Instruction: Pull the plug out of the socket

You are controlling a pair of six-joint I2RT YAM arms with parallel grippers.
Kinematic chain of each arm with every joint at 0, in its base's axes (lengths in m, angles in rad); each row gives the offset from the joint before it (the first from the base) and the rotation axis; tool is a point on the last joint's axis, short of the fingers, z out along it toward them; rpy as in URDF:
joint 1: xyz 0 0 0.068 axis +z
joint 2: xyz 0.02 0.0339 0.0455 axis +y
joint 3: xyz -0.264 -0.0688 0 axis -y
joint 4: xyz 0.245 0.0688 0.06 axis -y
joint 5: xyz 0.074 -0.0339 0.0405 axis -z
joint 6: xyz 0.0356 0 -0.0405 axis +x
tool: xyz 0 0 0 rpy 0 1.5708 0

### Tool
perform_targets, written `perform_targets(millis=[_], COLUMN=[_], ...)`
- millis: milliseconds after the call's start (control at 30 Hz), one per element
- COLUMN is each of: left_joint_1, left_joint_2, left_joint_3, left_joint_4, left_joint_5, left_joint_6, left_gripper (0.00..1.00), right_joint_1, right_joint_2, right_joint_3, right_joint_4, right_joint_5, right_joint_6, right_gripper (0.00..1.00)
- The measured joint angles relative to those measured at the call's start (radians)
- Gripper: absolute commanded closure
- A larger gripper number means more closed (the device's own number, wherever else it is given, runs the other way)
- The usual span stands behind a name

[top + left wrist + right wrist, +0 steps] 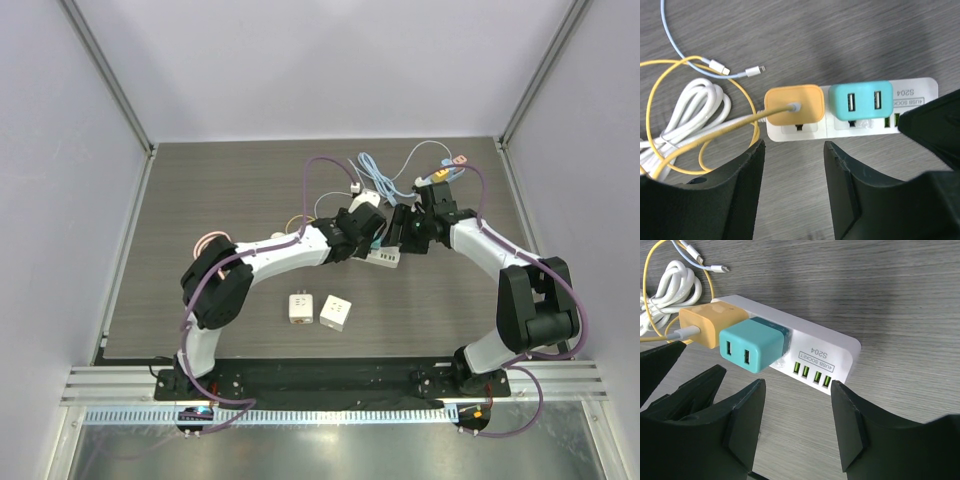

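Observation:
A white power strip (pixel 912 95) (pixel 832 347) (pixel 385 258) lies on the grey table. An orange plug (pixel 792 104) (pixel 710 325) with a yellow cable and a teal USB plug (pixel 862 100) (pixel 752 345) sit in its sockets. My left gripper (pixel 794 150) (pixel 366 228) is open and empty, just short of the strip below the orange plug. My right gripper (pixel 797 390) (pixel 408 232) is open and empty, near the strip's end with the green USB ports.
A coiled white cable (pixel 685 112), a yellow cable loop (pixel 655 90) and a light blue cable (pixel 677 47) lie left of the strip. Two white adapters (pixel 300 308) (pixel 335 312) lie nearer the arm bases. More cables (pixel 400 175) lie at the back.

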Motion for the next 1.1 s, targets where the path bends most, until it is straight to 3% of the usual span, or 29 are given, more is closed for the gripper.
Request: perform_targets(millis=[200, 1100], left_joint_1=[0.002, 0.044], left_joint_2=[0.028, 0.065], left_joint_3=[0.048, 0.076], left_joint_4=[0.013, 0.019], left_joint_5=[-0.02, -0.006], left_joint_6=[0.013, 0.03], left_gripper=[0.43, 0.47], right_joint_1=[0.0, 0.0], right_joint_2=[0.0, 0.014], right_joint_3=[-0.016, -0.022], right_joint_4=[0.015, 0.044], right_joint_5=[-0.015, -0.048], right_joint_6=[0.003, 0.018], right_gripper=[0.39, 0.39])
